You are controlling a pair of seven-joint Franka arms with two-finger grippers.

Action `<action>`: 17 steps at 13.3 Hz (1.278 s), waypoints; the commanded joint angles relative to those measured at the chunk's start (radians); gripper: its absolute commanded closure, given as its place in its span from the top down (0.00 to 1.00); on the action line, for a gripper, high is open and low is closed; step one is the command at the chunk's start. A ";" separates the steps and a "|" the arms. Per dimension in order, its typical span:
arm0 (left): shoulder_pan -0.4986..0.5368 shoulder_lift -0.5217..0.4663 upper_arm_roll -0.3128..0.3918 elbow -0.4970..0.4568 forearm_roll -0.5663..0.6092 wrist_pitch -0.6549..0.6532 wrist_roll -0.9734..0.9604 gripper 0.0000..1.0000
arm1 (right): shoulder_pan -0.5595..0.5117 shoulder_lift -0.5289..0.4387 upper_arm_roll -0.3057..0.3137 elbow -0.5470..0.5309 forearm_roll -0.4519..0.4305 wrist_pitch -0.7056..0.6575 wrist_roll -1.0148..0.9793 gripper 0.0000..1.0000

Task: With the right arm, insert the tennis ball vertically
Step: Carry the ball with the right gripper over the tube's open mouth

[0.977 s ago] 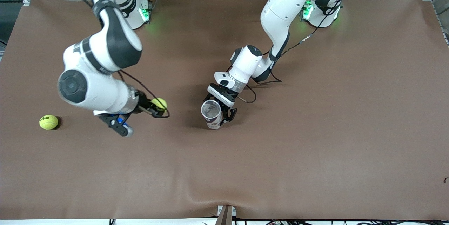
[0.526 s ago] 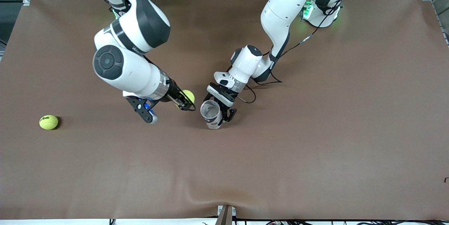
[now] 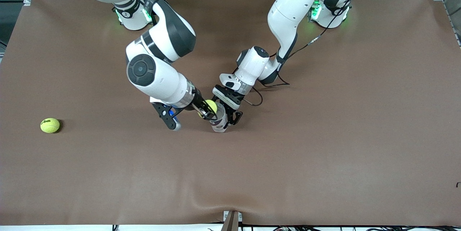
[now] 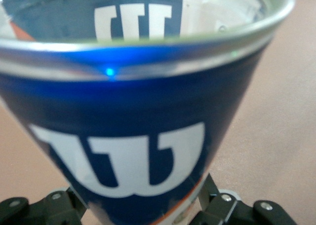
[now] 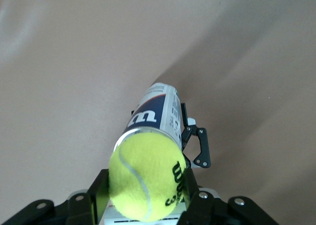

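I am seeing the can (image 3: 219,120) standing upright, the left gripper (image 3: 227,115) clamping it. The right gripper (image 3: 209,110) is squeezing a ball (image 3: 210,107) over its mouth.

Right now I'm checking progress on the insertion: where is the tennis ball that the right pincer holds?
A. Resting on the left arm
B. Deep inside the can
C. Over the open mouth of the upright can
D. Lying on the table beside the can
C: the right pincer holds the tennis ball just over the mouth of the can, which the left pincer grips.
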 commanded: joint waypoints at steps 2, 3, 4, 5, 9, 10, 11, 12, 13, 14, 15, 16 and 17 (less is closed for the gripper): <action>0.002 -0.003 -0.001 -0.002 0.016 0.004 0.003 0.90 | 0.024 0.019 -0.009 0.036 0.013 -0.012 0.027 0.00; 0.000 -0.003 -0.001 -0.002 0.016 0.004 0.004 0.90 | 0.026 0.025 -0.009 0.036 0.013 -0.011 0.027 0.00; 0.002 -0.003 -0.001 -0.004 0.016 0.003 0.004 0.90 | 0.029 0.040 -0.010 0.036 0.011 -0.006 0.030 0.00; 0.002 -0.003 -0.001 -0.004 0.016 0.003 0.003 0.90 | 0.038 0.048 -0.010 0.036 0.007 0.007 0.030 0.02; 0.002 -0.003 -0.001 -0.004 0.016 0.004 0.003 0.90 | 0.031 0.063 -0.015 0.036 0.007 0.028 0.027 0.80; 0.002 -0.003 -0.001 -0.002 0.016 0.004 0.003 0.90 | 0.034 0.061 -0.015 0.036 0.005 0.028 0.027 0.91; 0.002 -0.003 -0.001 -0.001 0.016 0.004 0.003 0.90 | 0.034 0.058 -0.015 0.037 0.004 0.023 0.027 1.00; 0.002 -0.003 -0.001 -0.001 0.016 0.003 0.001 0.90 | 0.037 0.054 -0.016 0.039 0.004 0.020 0.026 1.00; 0.000 -0.003 -0.001 -0.001 0.016 0.003 0.003 0.90 | 0.032 0.051 -0.019 0.040 0.005 0.011 0.024 1.00; -0.002 -0.003 -0.001 -0.001 0.016 0.003 0.003 0.90 | 0.023 0.046 -0.019 0.058 0.007 -0.020 0.021 1.00; -0.005 -0.003 -0.001 -0.001 0.016 0.004 0.003 0.90 | 0.003 0.046 -0.019 0.098 0.008 -0.073 0.018 1.00; -0.006 -0.005 -0.001 -0.001 0.016 0.003 0.003 0.90 | -0.021 0.046 -0.015 0.144 0.010 -0.131 0.014 1.00; -0.006 -0.007 -0.002 -0.001 0.017 0.003 0.003 0.90 | -0.047 0.045 -0.015 0.169 0.010 -0.197 -0.002 1.00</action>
